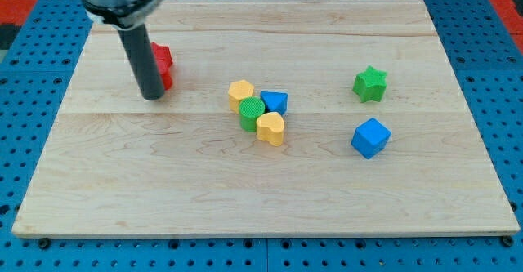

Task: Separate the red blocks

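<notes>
Two red blocks sit together at the view's upper left, partly hidden behind my rod: one [163, 56] above, the other [167, 79] just below it, touching. Their shapes are unclear. My tip [153, 96] rests on the board just left of and below the lower red block, close against it.
A cluster in the middle: yellow block [241, 94], blue block [275, 102], green cylinder [252, 112], yellow heart [270, 128]. A green star [370, 83] and a blue cube [370, 137] lie at the view's right. The wooden board [98, 182] lies on a blue pegboard.
</notes>
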